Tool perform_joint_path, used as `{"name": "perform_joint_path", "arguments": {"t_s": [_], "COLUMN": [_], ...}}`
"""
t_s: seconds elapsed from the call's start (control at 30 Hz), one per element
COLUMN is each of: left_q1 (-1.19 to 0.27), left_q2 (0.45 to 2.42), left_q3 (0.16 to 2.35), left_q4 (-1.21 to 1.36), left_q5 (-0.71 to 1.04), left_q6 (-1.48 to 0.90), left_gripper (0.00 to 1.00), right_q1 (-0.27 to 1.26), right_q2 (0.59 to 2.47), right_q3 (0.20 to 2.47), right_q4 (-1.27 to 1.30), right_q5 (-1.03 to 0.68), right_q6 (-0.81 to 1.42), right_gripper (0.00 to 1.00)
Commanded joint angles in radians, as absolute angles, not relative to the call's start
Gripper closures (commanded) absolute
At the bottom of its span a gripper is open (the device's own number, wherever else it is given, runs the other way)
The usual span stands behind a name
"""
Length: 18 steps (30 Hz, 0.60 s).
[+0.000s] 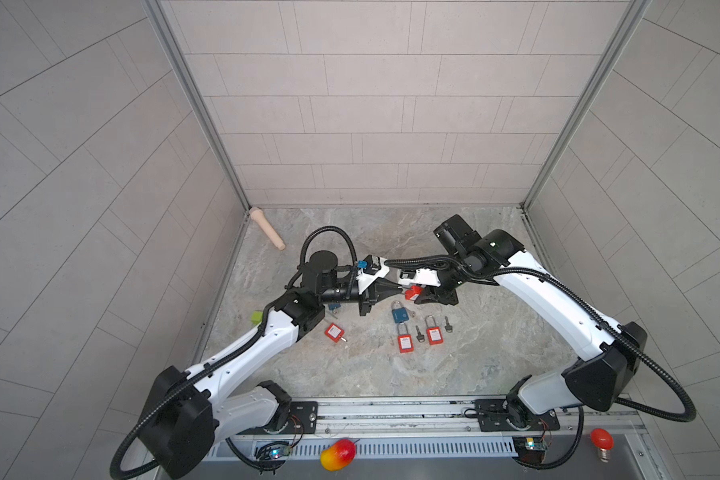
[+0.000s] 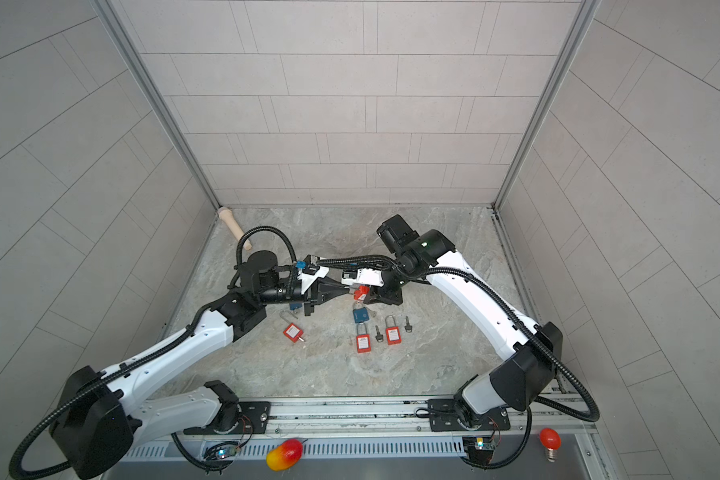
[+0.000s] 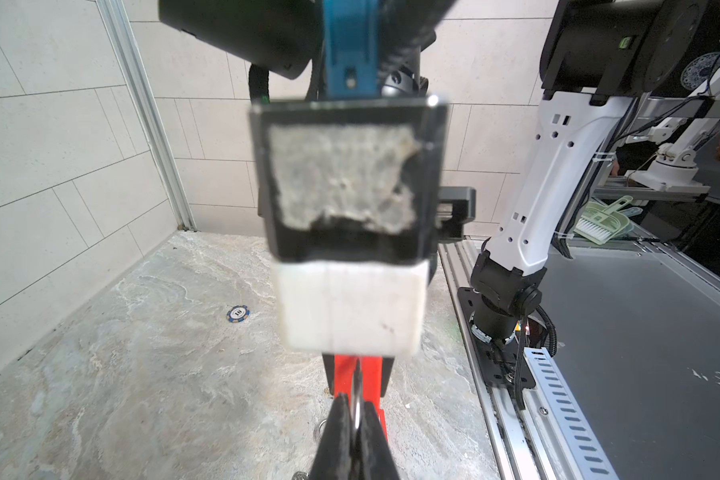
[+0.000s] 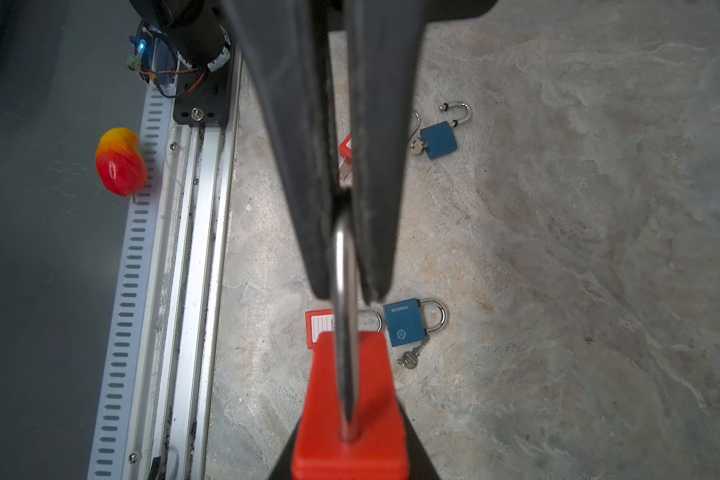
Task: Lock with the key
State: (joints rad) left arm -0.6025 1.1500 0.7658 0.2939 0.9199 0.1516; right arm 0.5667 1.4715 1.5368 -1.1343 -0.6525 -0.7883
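Clearly left tool (image 3: 356,411) pinches shut on the red padlock (image 4: 329,415) shackle (image 4: 345,270); right tool (image 1: 418,296) grip unclear. Four red padlocks (image 1: 405,343), two blue padlocks (image 1: 400,316).

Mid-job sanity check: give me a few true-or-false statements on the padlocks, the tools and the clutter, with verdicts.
1. The left tool is shut on the shackle of the red padlock between the arms. True.
2. The toy mango lies on the marble tabletop among the padlocks. False: it lies off the marble, on the grey ledge by the arms' bases.
3. A black key lies on the marble between one loose red padlock and another. True.
4. The wooden handle lies beside the right arm's base. False: it lies in the far left corner of the marble.
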Motion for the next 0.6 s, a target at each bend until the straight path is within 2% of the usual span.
{"name": "perform_joint_path", "arguments": {"t_s": [0.0, 0.13, 0.3, 0.43, 0.57], "left_q1": [-0.587, -0.554, -0.543, -0.543, -0.544], "left_q2": [1.138, 1.144, 1.155, 1.160, 1.159], "left_q3": [0.749, 0.743, 0.749, 0.751, 0.753], "left_q4": [0.350, 0.455, 0.493, 0.536, 0.556], "left_q5": [0.912, 0.946, 0.968, 0.986, 1.003], "left_q6": [0.097, 0.023, 0.002, -0.031, -0.047], "left_gripper": [1.00, 1.00, 1.00, 1.00, 1.00], "right_q1": [0.556, 0.525, 0.491, 0.473, 0.474], "right_q2": [1.435, 1.394, 1.298, 1.250, 1.260], "right_q3": [1.578, 1.567, 1.529, 1.490, 1.488], "right_q4": [-1.137, -1.174, -1.183, -1.187, -1.175], "right_q5": [-0.711, -0.687, -0.647, -0.532, -0.518], "right_q6": [-0.805, -0.790, -0.744, -0.742, -0.751], "right_gripper": [0.53, 0.45, 0.42, 0.43, 0.48]}}
